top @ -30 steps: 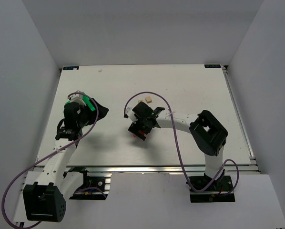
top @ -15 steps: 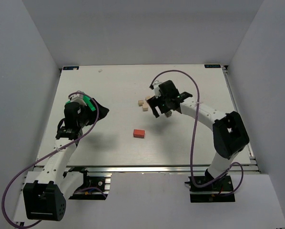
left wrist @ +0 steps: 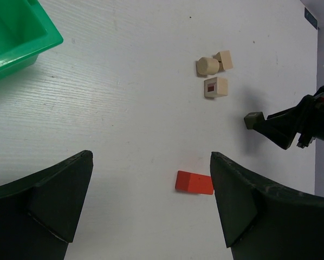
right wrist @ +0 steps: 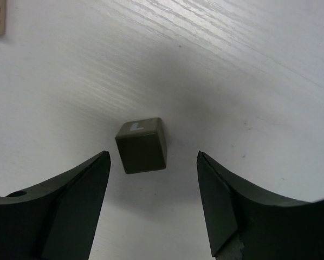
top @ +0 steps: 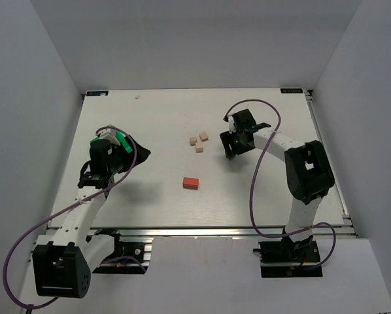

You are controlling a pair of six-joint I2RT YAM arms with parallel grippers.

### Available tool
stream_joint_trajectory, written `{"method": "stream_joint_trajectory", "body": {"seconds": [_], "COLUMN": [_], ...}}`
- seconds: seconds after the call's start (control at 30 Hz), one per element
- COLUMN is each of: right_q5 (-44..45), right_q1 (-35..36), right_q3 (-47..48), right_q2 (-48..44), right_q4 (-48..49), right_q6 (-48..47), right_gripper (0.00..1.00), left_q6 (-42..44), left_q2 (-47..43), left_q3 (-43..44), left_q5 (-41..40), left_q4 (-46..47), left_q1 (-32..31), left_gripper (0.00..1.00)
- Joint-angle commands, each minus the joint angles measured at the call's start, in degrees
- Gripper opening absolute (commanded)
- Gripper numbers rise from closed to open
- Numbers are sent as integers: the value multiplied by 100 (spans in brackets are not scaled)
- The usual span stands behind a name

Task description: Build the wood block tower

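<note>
One white bench (top: pixel 150 118) is carrying everything, with a green bin (left wrist: pixel 10 32) sitting at its left side. The left pincer (left wrist: pixel 151 206) is hanging wide open and empty near that bin. The right pincer (right wrist: pixel 152 154) is reaching to the bench's right half, jaws spread and gripping nothing yet. The red-orange block (top: pixel 191 182) is lying flat by itself near the middle with nothing stacked on it, so the tower is looking barely begun. Three beige cubes (top: pixel 199 148) are clustering beyond it. The grey-brown cube (right wrist: pixel 142 145) is resting on the bench between the right pincer's fingers (right wrist: pixel 86 189), touching neither. The pick-up seems to be the step in hand. Next, the jaws are needing to squeeze squarely, lift, and carry the cube onto the red-orange block.
</note>
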Motion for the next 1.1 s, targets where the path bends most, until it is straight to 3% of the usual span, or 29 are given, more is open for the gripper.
{"method": "stream_joint_trajectory", "body": {"seconds": [0.0, 0.23, 0.3, 0.37, 0.63, 0.83, 0.9, 1.07], "right_q5": [-505, -699, -630, -542, -330, -391, -453, -662], "right_q1": [-17, -25, -25, -34, -25, -8, -17, 10], "right_q3": [78, -11, -2, 16, -265, -379, -424, -424], "right_q2": [-32, -6, 3, 12, -32, -67, -67, -198], "right_q4": [362, 556, 547, 468, 372, 652, 828, 837], "right_q6": [-170, -425, -434, -452, -417, -487, -644, -1005], "right_gripper": [70, 63, 52, 48, 57, 44, 35, 28], "left_q6": [80, 98, 89, 89, 133, 115, 106, 1], "left_q2": [-2, 112, 217, 270, 543, 516, 560, 849], "left_q3": [88, 27, 70, 71, 9, -26, -43, -70], "left_q5": [179, 663, 821, 1093, 1560, 1753, 2068, 2982], "left_q4": [171, 425, 469, 592, 891, 1067, 1224, 1682], "left_q1": [-29, -20, -29, -20, -20, -20, -20, -29], "left_gripper": [98, 98, 98, 98, 98, 98, 98, 98]}}
